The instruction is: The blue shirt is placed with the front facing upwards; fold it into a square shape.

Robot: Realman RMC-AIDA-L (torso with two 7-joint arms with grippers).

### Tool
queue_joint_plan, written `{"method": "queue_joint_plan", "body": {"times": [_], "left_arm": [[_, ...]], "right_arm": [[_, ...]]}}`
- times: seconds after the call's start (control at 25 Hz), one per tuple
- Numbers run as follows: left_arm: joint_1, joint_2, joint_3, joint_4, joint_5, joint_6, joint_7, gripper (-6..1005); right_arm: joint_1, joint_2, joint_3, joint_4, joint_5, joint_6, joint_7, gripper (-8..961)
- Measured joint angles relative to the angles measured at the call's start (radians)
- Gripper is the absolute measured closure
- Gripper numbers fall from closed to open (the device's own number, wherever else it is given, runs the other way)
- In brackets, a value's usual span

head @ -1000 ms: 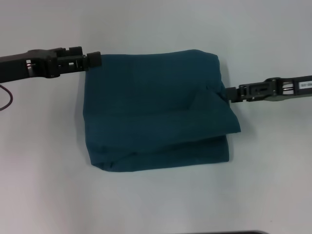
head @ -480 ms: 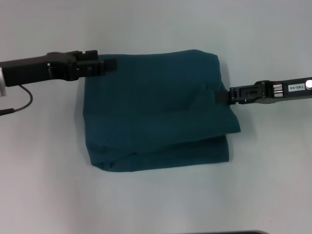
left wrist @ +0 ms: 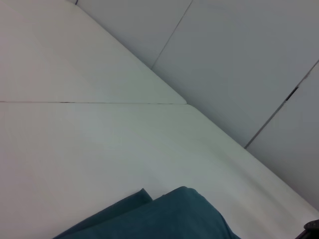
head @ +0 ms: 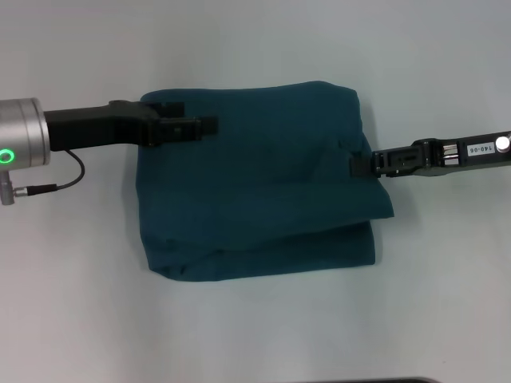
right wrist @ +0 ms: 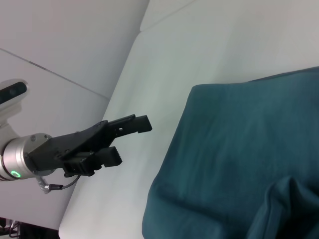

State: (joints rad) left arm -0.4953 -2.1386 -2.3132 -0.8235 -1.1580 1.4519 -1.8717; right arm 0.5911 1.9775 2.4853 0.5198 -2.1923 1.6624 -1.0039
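1. The blue shirt [head: 255, 187] lies on the white tabletop [head: 255, 335] between the two grippers, folded into a thick, roughly square bundle. Its near right corner sags out of line, with one layer overhanging the layer beneath.

2. The left gripper [head: 192, 126] hangs over the far left part of the bundle, its fingers parted with nothing between them. Judging by the task, it stands there to press or tidy that edge, or it has just let go.

3. The right gripper [head: 361, 165] sits at the bundle's right edge, where a small pucker of cloth meets its tip. Whether it is pinching that fold or only touching it cannot be told.

4. The head view gives the whole outline and both arms. The right wrist view adds the side profile: the left gripper [right wrist: 127, 139] shows clearly spread fingers, raised off the tabletop beside the shirt [right wrist: 239, 159], plus a raised crease in the cloth close to the camera.

5. The left wrist view shows only a far corner of the shirt [left wrist: 164, 219], its stacked layers visible, and bare tabletop [left wrist: 99, 149].
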Motion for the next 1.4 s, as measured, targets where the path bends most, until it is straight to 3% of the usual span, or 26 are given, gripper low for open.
{"method": "queue_joint_plan", "body": {"times": [0.44,0.64,0.96,1.16,1.4], "left_arm": [[-0.002,-0.005,0.008,0.005,0.005,-0.019,0.003,95],[-0.005,-0.006,0.008,0.005,0.005,-0.015,-0.003,96],[-0.007,-0.006,0.008,0.006,0.005,-0.019,-0.005,96],[-0.010,-0.007,0.007,0.007,0.005,-0.019,-0.006,96],[-0.013,-0.009,0.006,0.008,0.003,-0.019,-0.008,96]], "right_arm": [[0.000,0.000,-0.015,-0.006,0.000,-0.010,0.002,340],[0.000,-0.003,-0.037,-0.006,0.000,-0.022,-0.002,415],[-0.004,-0.001,-0.054,-0.007,0.003,0.029,-0.056,620],[-0.013,-0.005,-0.039,0.002,0.013,0.072,-0.069,855],[-0.031,-0.013,-0.026,0.028,0.021,0.144,-0.089,942]]}}
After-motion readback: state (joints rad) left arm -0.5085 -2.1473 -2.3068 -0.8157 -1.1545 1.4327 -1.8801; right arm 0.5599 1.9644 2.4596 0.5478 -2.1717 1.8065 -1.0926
